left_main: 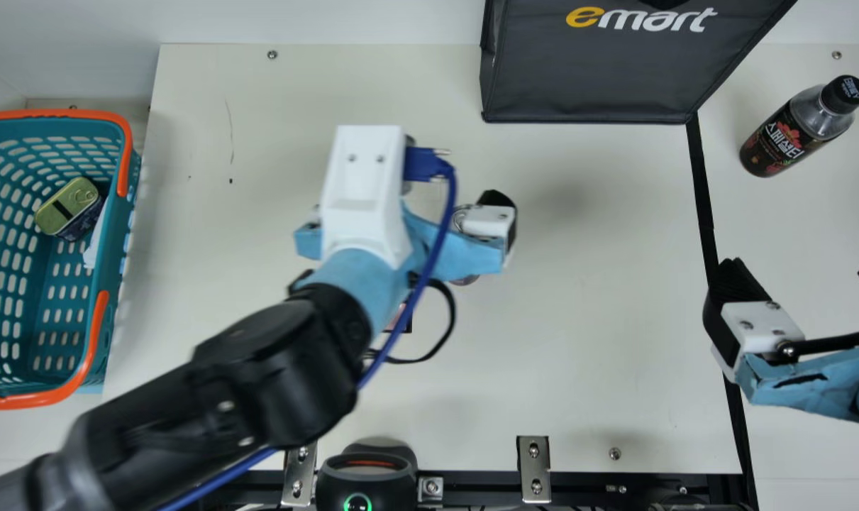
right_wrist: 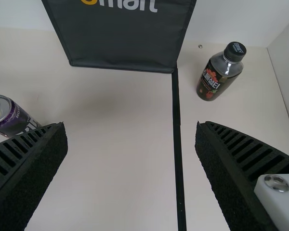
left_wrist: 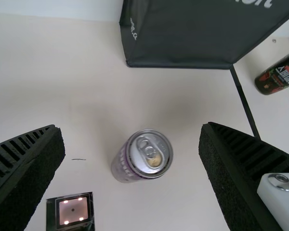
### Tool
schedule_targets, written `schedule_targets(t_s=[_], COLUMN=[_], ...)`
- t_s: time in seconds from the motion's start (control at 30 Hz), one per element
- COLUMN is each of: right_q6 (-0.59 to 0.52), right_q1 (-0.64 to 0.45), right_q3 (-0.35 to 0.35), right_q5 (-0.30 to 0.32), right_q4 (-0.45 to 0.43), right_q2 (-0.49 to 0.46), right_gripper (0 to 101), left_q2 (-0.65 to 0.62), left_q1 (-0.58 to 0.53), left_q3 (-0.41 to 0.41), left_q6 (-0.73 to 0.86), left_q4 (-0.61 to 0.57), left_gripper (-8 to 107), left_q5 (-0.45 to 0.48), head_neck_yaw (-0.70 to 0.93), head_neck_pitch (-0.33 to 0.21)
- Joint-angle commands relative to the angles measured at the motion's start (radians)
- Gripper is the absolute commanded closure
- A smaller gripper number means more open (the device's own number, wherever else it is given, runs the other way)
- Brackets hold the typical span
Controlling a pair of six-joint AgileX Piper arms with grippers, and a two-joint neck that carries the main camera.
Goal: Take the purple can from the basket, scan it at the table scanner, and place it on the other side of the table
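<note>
Main view: left gripper [left_main: 408, 206] positioned above the middle of the bench [left_main: 578, 369]; right gripper [left_main: 801, 273] at the black strip [left_main: 700, 191]. Left wrist view: fingers spread, nothing gripped; purple can [left_wrist: 151, 156] upright on the bench, near the square scanner [left_wrist: 73, 211]. Right wrist view: fingers likewise apart and unloaded; capped bottle [right_wrist: 220, 74] across the strip from the can.

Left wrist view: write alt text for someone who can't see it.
A purple can stands upright on the cream table, framed by but not touching the open left gripper. Also there are a small black-framed device with a lit square, a dark bag, and, across a black line, a dark bottle.
</note>
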Motion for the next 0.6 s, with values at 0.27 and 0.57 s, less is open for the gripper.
schedule_targets(t_s=[0.27, 0.57], right_q6=[0.0, 0.0], right_q1=[0.0, 0.0], right_q3=[0.0, 0.0], right_q5=[0.0, 0.0], right_q4=[0.0, 0.0], right_q2=[0.0, 0.0], right_gripper=[6, 6], left_q2=[-0.337, -0.563], left_q1=[0.161, 0.33], left_q3=[0.27, 0.407], left_q6=[0.166, 0.451], left_q4=[-0.131, -0.3], left_gripper=[9, 9], left_q5=[-0.143, -0.213], head_neck_yaw=[0.002, 0.002], head_neck_pitch=[-0.029, -0.029])
